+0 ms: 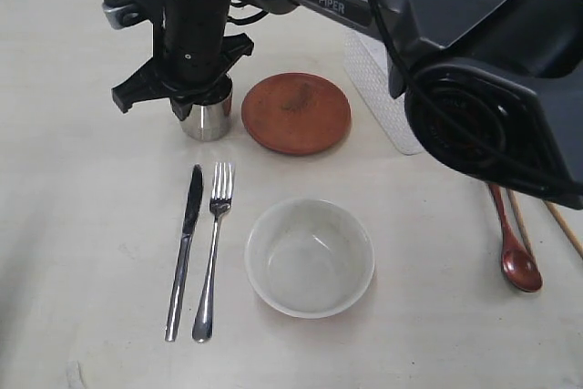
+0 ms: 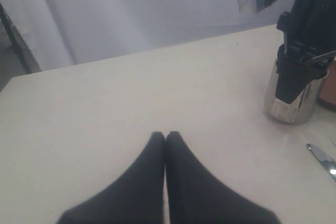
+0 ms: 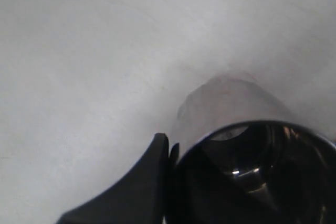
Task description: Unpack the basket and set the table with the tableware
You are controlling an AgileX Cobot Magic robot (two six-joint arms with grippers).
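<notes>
The shiny steel cup point(image 1: 208, 120) stands upright on the table point(image 1: 82, 225), left of the reddish-brown plate point(image 1: 296, 113). My right gripper point(image 1: 202, 97) reaches across from the right and is shut on the cup's wall point(image 3: 231, 103), one finger point(image 3: 155, 182) outside the rim. Seen from the left wrist, the cup point(image 2: 291, 103) rests on the table with that gripper point(image 2: 302, 66) on it. My left gripper point(image 2: 165, 136) is shut on nothing, well apart from the cup. Knife point(image 1: 185, 248) and fork point(image 1: 212, 252) lie side by side left of the grey-green bowl point(image 1: 310, 257).
The white basket point(image 1: 378, 88) stands right of the plate, mostly hidden by my right arm. The dark red spoon point(image 1: 515, 257) and brown chopsticks point(image 1: 521, 220) lie at the right edge. A grey curtain backs the table's far side.
</notes>
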